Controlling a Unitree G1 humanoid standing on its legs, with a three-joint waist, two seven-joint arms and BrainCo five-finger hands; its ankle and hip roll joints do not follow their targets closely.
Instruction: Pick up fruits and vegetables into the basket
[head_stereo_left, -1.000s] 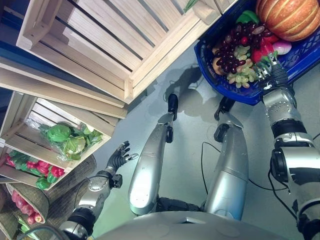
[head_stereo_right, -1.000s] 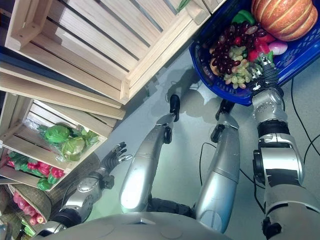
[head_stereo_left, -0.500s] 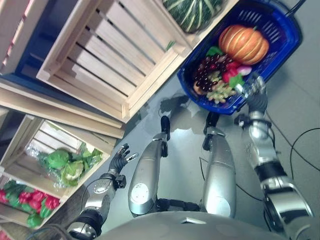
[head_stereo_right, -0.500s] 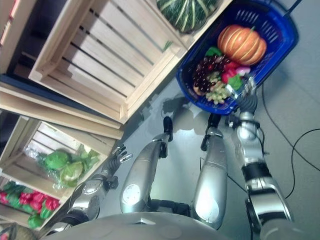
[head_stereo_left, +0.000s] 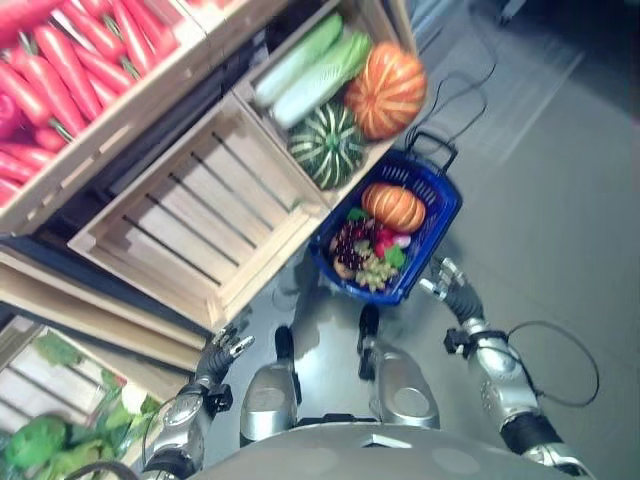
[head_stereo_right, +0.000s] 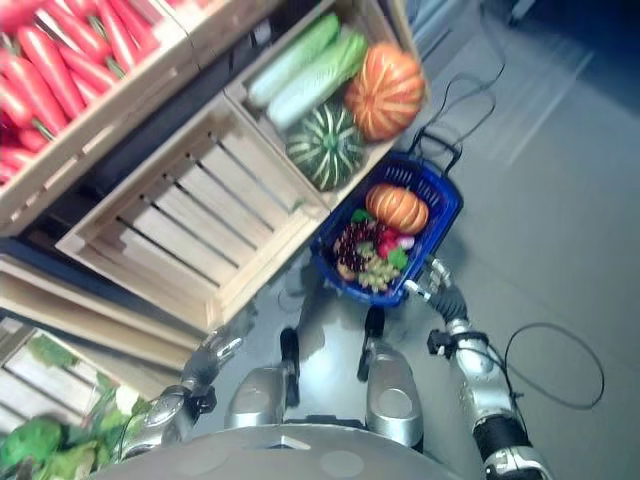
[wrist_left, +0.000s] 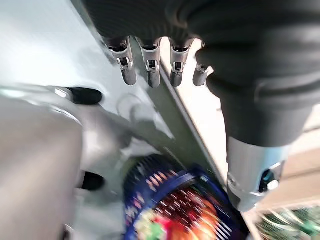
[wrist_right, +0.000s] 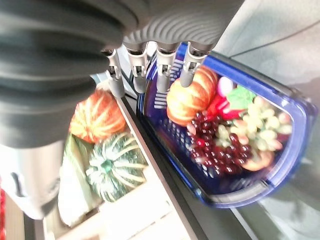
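Your right hand (head_stereo_left: 447, 285) hangs just off the blue basket (head_stereo_left: 436, 232), at its near right rim, fingers straight and relaxed, holding nothing. Your left hand (head_stereo_left: 222, 352) sits low by the empty wooden crate (head_stereo_left: 190, 225), fingers also loose and empty. The basket rests on the floor and holds an orange pumpkin (head_stereo_left: 393, 206), dark grapes (head_stereo_left: 349, 245) and green grapes (head_stereo_left: 377, 271); small red items beside them are hard to identify. In the crate behind: a green striped squash (head_stereo_left: 326, 145), a second orange pumpkin (head_stereo_left: 386, 90).
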